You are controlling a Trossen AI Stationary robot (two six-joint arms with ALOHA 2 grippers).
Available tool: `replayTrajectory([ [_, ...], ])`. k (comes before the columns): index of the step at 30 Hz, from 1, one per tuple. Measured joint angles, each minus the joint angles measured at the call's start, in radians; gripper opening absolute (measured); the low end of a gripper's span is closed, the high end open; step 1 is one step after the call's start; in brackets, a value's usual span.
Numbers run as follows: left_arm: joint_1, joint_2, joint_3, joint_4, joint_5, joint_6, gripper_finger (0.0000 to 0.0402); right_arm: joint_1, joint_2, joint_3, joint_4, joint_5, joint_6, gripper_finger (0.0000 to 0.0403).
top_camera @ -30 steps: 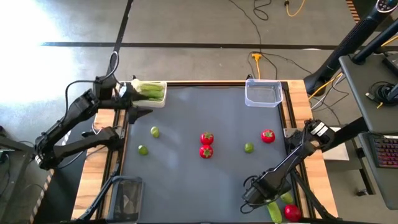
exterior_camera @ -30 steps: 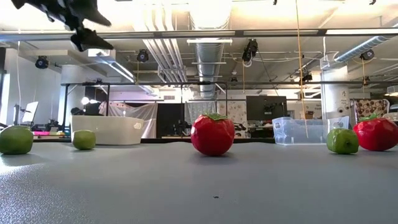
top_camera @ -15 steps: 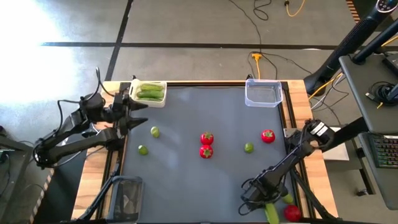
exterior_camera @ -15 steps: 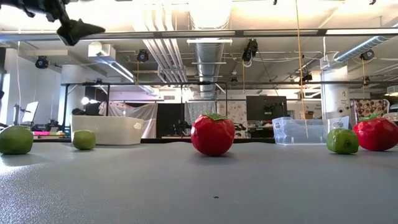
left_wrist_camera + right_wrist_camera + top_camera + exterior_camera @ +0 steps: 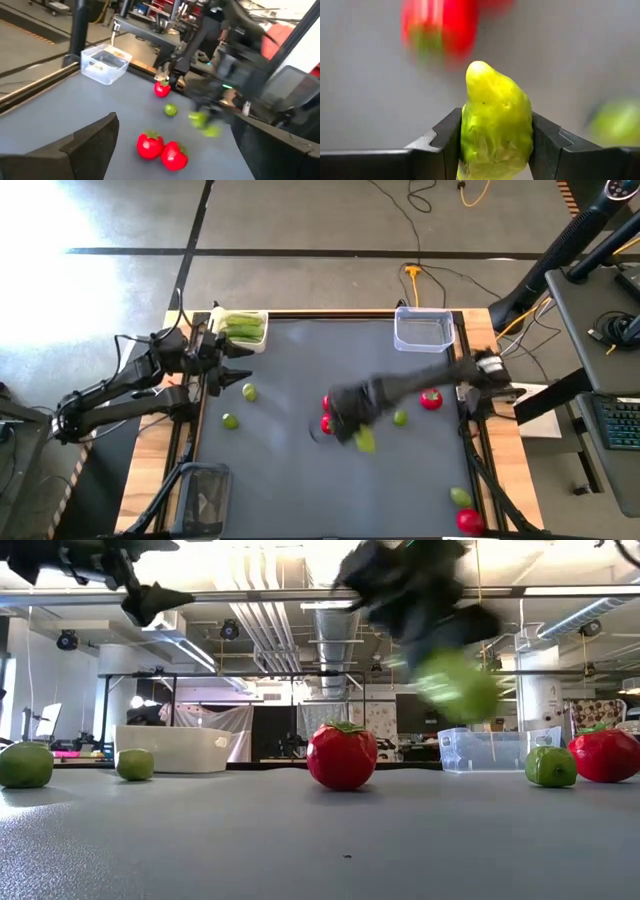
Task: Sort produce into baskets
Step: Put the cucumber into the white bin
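Two arms: both are seen over a dark table top (image 5: pixel 300 480) framed in wood.
Right gripper (image 5: pixel 352 415): it is carried above the middle of the table, blurred in the high view, with its fingers closed on a green cucumber-like vegetable (image 5: pixel 495 125).
Held vegetable: it is pinched between the two dark fingers (image 5: pixel 445 135) in the right wrist view, its pale tip pointing away from the wrist; in the low view it hangs well clear of the table surface.
Left gripper (image 5: pixel 228 364): it is raised near the table's left edge, just beside the white basket (image 5: pixel 238 330), with its fingers spread apart and nothing between them.
White basket: it is placed at the far left corner, and green cucumber-like vegetables (image 5: pixel 240 329) are lying inside it.
Clear basket (image 5: pixel 423 329): it is set at the far right corner.
Dark basket (image 5: pixel 203 495): it is seen at the near left corner.
Tomatoes: two (image 5: pixel 327 425) are touching at the table's centre, partly hidden under the right arm; one (image 5: pixel 431 398) is to the right; one (image 5: pixel 469 521) is at the near right corner.
Round green fruits: two (image 5: pixel 248 391) (image 5: pixel 230 420) are on the left side, one (image 5: pixel 400 417) is right of centre.
Loose green piece (image 5: pixel 460 497): it lies just beside the near right tomato.
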Motion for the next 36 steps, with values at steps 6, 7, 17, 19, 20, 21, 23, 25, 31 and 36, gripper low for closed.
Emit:
replayTrajectory([
  [6,-0.099,0.031,0.045,0.008,-0.038,-0.040,0.0361,-0.284,0.133,0.151,0.000,0.211,-0.600,0.0161],
  [7,-0.117,0.031,0.049,0.007,-0.051,-0.048,0.0361,-0.313,0.163,0.176,0.004,0.232,-0.692,0.0161],
  [17,-0.176,0.037,0.139,-0.358,-0.280,0.024,0.0361,-0.371,0.457,0.421,0.073,0.230,-1.178,0.0220],
  [19,-0.175,0.059,0.174,-0.461,-0.306,0.060,0.0361,-0.365,0.494,0.468,0.068,0.221,-1.185,0.0243],
  [20,-0.175,0.072,0.190,-0.500,-0.308,0.079,0.0361,-0.365,0.502,0.489,0.068,0.203,-1.184,0.0255],
  [21,-0.175,0.089,0.203,-0.525,-0.308,0.095,0.0361,-0.365,0.506,0.508,0.067,0.178,-1.183,0.0266],
  [23,-0.175,0.127,0.219,-0.536,-0.308,0.136,0.0361,-0.365,0.502,0.538,0.047,0.127,-1.184,0.0288],
  [25,-0.174,0.170,0.231,-0.535,-0.304,0.193,0.0361,-0.361,0.479,0.546,0.018,0.109,-1.178,0.0307],
  [31,-0.172,0.326,0.246,-0.403,-0.267,0.294,0.0361,-0.308,0.279,0.510,-0.077,0.148,-1.125,0.0332],
  [36,-0.153,0.431,0.196,-0.127,-0.148,0.314,0.0361,-0.245,0.041,0.362,-0.163,0.274,-0.974,0.0329],
])
